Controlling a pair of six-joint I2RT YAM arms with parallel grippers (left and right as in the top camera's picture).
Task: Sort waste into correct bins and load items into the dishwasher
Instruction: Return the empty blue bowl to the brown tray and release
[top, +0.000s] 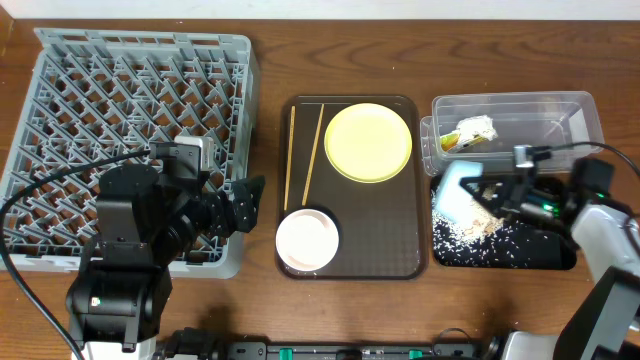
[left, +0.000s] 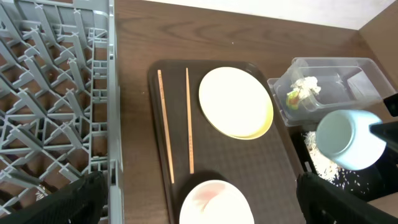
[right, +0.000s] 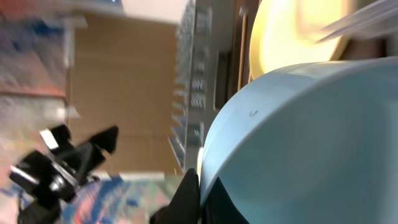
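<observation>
The right pincer (top: 492, 196) clamps the blue cup (top: 457, 190), tipped over the black bin (top: 520, 256) beneath it, apparently dumping scraps; next, I'd judge, it goes to the brown tray to its left.

A brown wooden table (top: 340, 60) fills the view. In its middle lies a dark brown tray (top: 375, 225) with rounded corners. Along the far edge runs a pale strip (top: 400, 8), perhaps a wall; the view is too narrow to tell.
</observation>
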